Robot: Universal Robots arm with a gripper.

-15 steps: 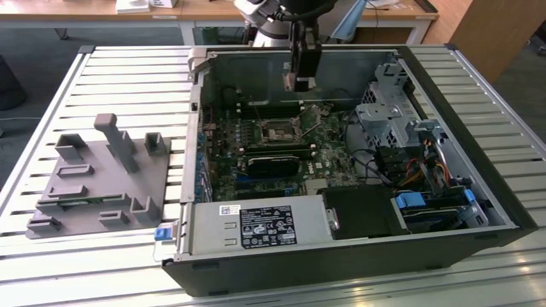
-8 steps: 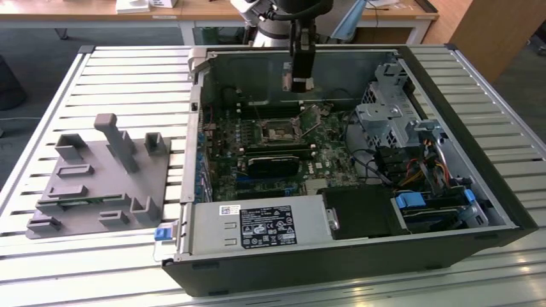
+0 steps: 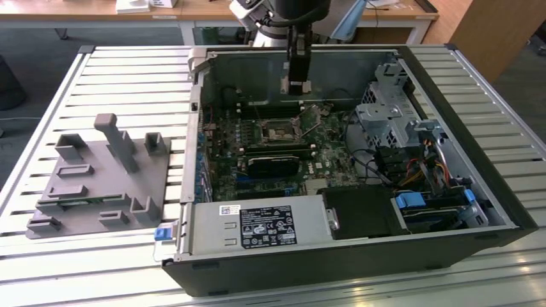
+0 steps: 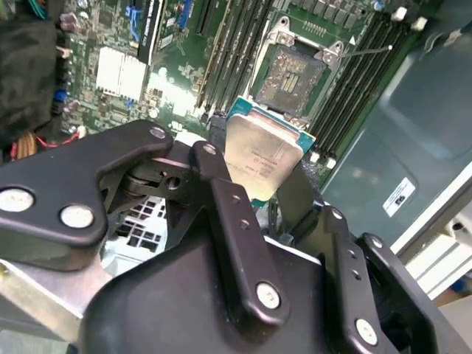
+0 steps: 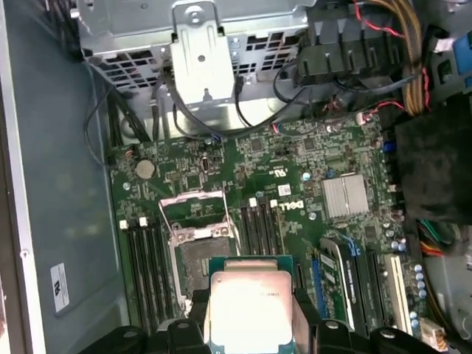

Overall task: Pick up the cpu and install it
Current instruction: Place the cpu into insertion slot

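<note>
While hovering above one open socket (image 4: 295, 74), claw (image 4: 258, 168) clamps one cpu (image 5: 249, 306) by two edges.

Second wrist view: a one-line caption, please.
Gripper shut on the cpu, held clear of the empty socket on the motherboard.

Your arm points down, grip tight
Your arm (image 3: 295, 16) hangs straight down w/ the gripper (image 3: 296, 83) at its tip; in the second wrist view its fingers (image 4: 225, 199) pinch the cpu (image 4: 262, 151) from 2 sides.
</note>
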